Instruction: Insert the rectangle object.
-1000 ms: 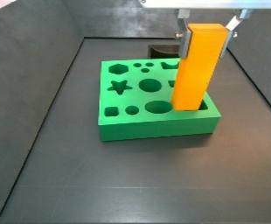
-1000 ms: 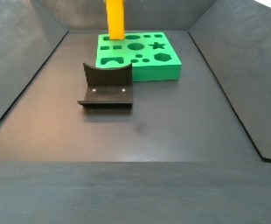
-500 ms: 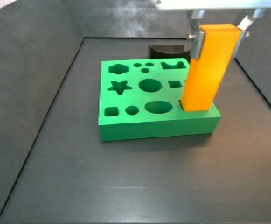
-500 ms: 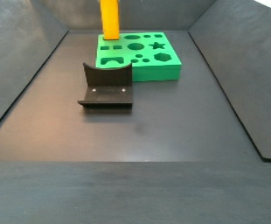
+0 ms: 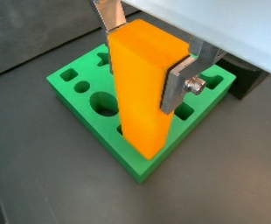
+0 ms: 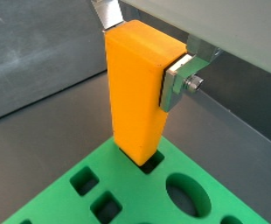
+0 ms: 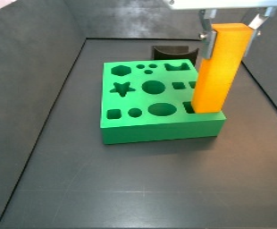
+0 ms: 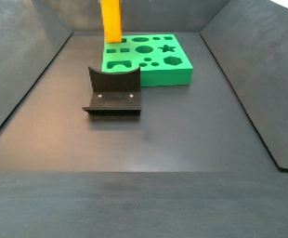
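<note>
The rectangle object, a tall orange-yellow bar (image 7: pixel 219 67), stands upright in my gripper (image 7: pixel 231 20), which is shut on its upper end. Both wrist views show the silver fingers (image 5: pixel 179 77) pressed on two opposite sides of the bar (image 5: pixel 144 87). The bar's lower end (image 6: pixel 142 149) meets the top of the green block (image 6: pixel 114 197) at a rectangular hole near one corner; how deep it sits cannot be told. In a side view the bar (image 8: pixel 111 20) rises from the far left corner of the green block (image 8: pixel 153 63), and the gripper is cut off there.
The green block (image 7: pixel 141 112) has several shaped holes: star, circles, squares. The dark fixture (image 8: pixel 111 91) stands on the floor next to the block and shows behind it in a side view (image 7: pixel 167 51). Dark sloping walls (image 7: pixel 46 98) enclose the floor.
My gripper has carried the bar sideways across the block toward its corner, to the right in one side view. The bar stays upright and the block has not moved.
</note>
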Robot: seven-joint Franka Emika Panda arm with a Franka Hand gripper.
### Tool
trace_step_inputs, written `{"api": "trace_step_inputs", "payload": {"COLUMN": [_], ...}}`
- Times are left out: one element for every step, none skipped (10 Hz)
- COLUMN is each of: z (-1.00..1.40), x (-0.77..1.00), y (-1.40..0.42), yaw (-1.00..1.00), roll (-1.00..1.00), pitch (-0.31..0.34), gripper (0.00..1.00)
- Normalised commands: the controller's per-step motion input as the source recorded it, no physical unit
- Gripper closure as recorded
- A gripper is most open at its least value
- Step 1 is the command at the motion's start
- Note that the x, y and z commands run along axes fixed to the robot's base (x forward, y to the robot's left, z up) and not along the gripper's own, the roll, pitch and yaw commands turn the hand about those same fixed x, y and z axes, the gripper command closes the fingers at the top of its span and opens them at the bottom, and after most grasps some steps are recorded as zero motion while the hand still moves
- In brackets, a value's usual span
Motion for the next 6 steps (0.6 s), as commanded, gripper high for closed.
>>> {"api": "trace_step_inputs", "payload": {"z": [-0.09, -0.12, -0.2, -0.22, -0.2, -0.24], "x": [-0.12, -0.02, 0.08, 0.05, 0.02, 0.0], "y": [0.0, -0.05, -0.19, -0.23, -0.24, -0.13], "yaw": [-0.06, -0.07, -0.1, -0.11, -0.09, -0.08], "roll": [0.0, 0.0, -0.02, 0.0, 0.0, 0.03], "pitch": [0.019, 0.004, 0.02, 0.011, 0.019, 0.043], "gripper": [1.0, 1.0, 1.0, 1.0, 1.0, 1.0]}}
